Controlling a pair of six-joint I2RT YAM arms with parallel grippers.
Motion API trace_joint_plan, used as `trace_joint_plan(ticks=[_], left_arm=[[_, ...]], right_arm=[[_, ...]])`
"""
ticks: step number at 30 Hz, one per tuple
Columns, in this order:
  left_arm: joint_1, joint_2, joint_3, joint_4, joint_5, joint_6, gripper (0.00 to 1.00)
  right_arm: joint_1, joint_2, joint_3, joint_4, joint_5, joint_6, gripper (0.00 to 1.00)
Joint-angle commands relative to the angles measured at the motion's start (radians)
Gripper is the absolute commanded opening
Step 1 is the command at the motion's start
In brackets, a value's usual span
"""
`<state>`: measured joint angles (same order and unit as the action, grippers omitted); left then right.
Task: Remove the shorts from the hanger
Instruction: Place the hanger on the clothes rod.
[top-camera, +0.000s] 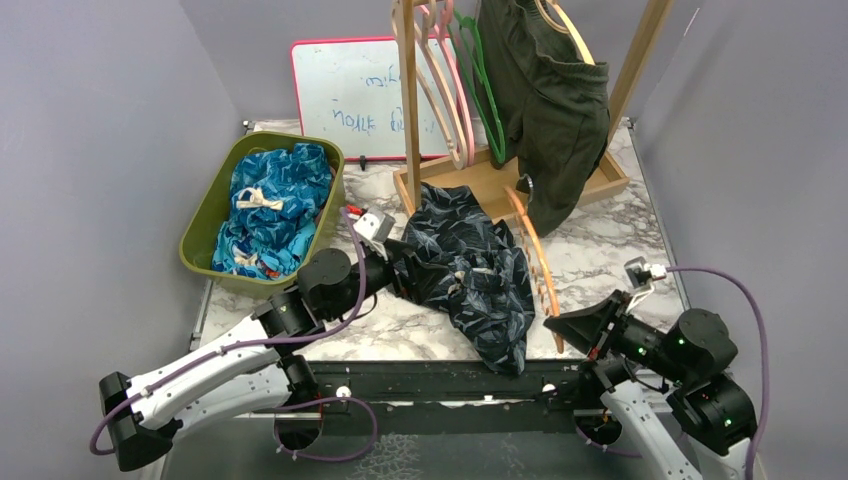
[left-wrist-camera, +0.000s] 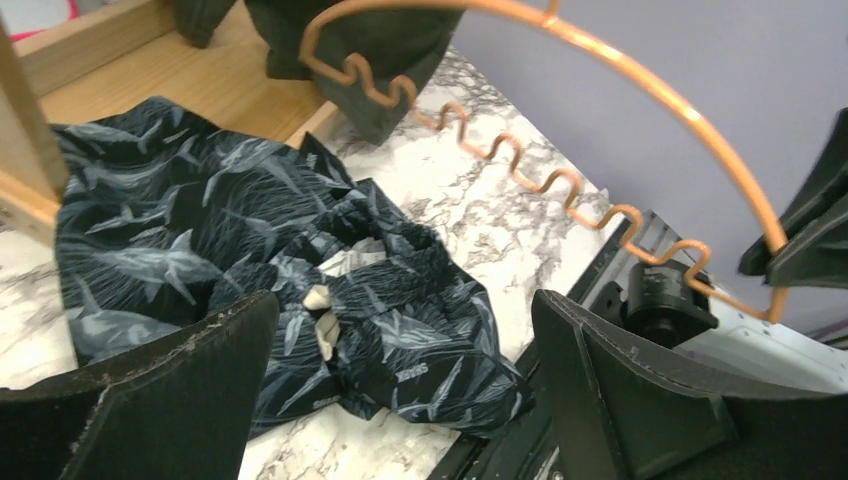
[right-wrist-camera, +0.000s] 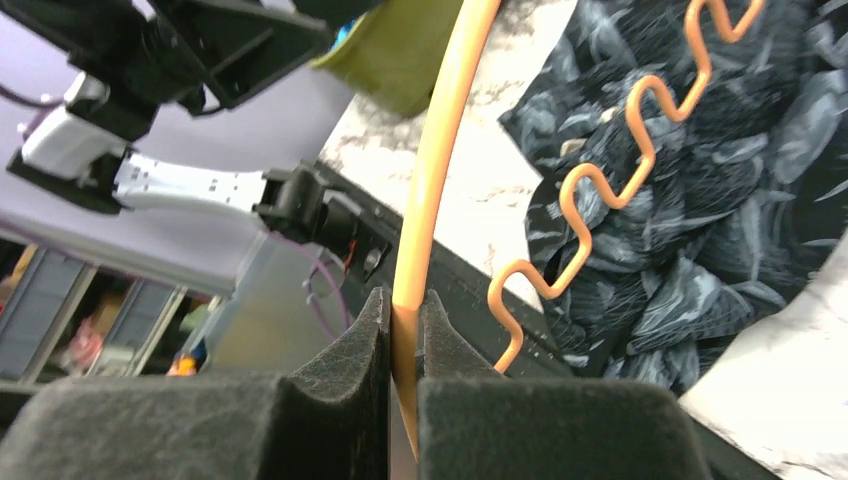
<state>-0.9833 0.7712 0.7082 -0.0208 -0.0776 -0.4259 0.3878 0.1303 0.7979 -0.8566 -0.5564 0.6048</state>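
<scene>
1. The dark navy leaf-print cloth shorts lie crumpled on the white marble-patterned bench, off any hanger; one leg trails toward the near edge; a cream drawstring shows among the folds.
2. The thin orange wire hanger with a wavy lower bar stands tilted just beside the shorts, on their right; in the right wrist view its wavy bar crosses in front of the cloth, and I cannot tell whether the two touch.
3. The right pincer is pinched narrow on the hanger's smooth curved rod; a dark pad presses on each side of it.
4. The left pincer gapes wide and grips nothing; it sits at the left edge of the navy shorts, with the cloth seen between its two fingers.
5. The olive-green plastic tub at the left of the bench holds a heap of blue printed shorts.
6. The dark olive green shorts hang from the wooden rack at the back, their hem down near its base; bare pink hangers and a green hanger hang beside them.
</scene>
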Motion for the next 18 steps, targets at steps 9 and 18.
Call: trace_joint_plan(ticks=[9,18], left_arm=[[-0.001,-0.094,-0.09,-0.082,-0.125,-0.054,0.99],[-0.001,-0.097,-0.101,-0.102,-0.115,-0.085,0.99]], right_arm=[[0.0,0.044,0.031,0.133,0.203,-0.076,0.02],[0.003,0.39,0.083,0.405,0.112,-0.155,0.02]])
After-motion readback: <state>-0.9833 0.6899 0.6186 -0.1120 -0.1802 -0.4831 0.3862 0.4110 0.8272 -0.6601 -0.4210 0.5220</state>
